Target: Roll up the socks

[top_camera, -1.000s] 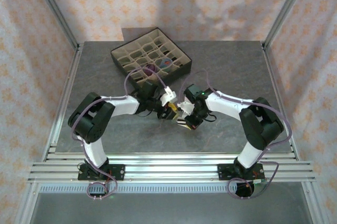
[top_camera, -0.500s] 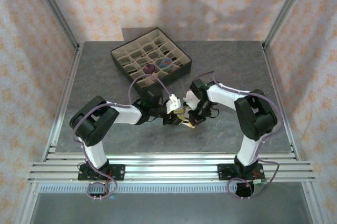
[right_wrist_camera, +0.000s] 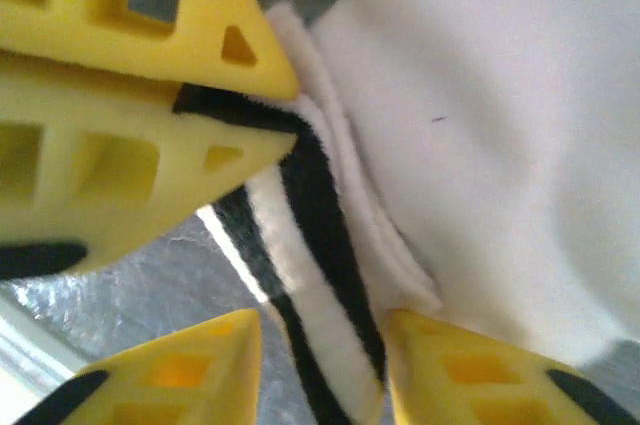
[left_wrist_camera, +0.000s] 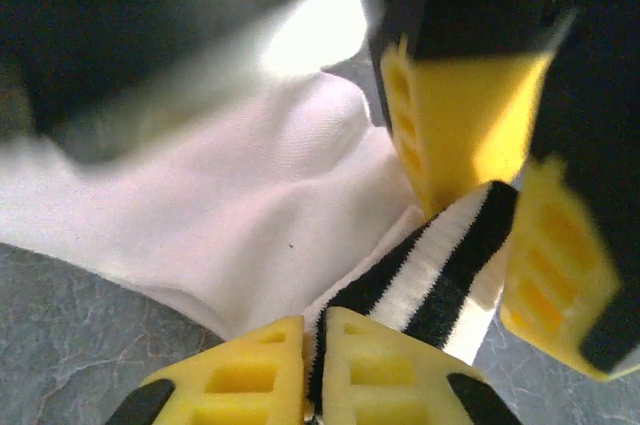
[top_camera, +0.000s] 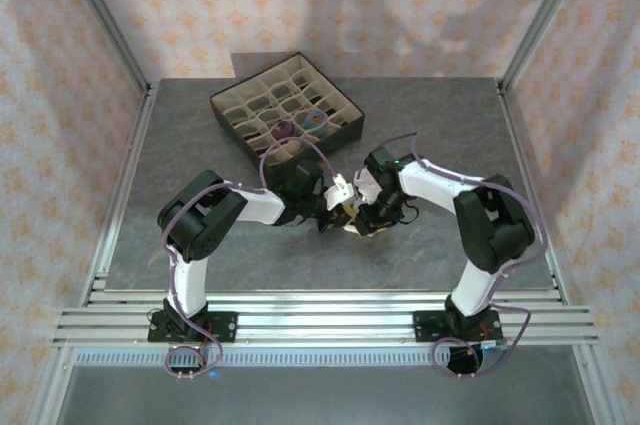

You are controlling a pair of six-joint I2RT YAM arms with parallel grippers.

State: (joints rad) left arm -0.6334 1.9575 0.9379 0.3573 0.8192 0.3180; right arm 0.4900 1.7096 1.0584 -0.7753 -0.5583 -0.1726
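Observation:
A white sock (left_wrist_camera: 250,205) with a black-striped cuff (left_wrist_camera: 440,265) lies bunched on the grey table (top_camera: 200,145), mid-front. My left gripper (left_wrist_camera: 315,370) is shut on the cuff's edge. My right gripper (right_wrist_camera: 320,375) is open, and the striped cuff (right_wrist_camera: 310,245) passes loosely between its fingers (right_wrist_camera: 490,365). From above, the left gripper (top_camera: 340,211) and the right gripper (top_camera: 366,219) meet tip to tip over the sock (top_camera: 354,229). A dark purple sock (top_camera: 285,131) and a grey-blue sock (top_camera: 316,121) sit rolled in compartments of the box.
The dark box (top_camera: 232,98) with beige grid compartments stands at the back centre of the table. Metal frame posts and patterned walls close in both sides. Both arms bend inward in front of the box.
My left gripper has shut on the striped cuff. My right gripper, shut before, has opened. The left gripper shifted slightly to the right.

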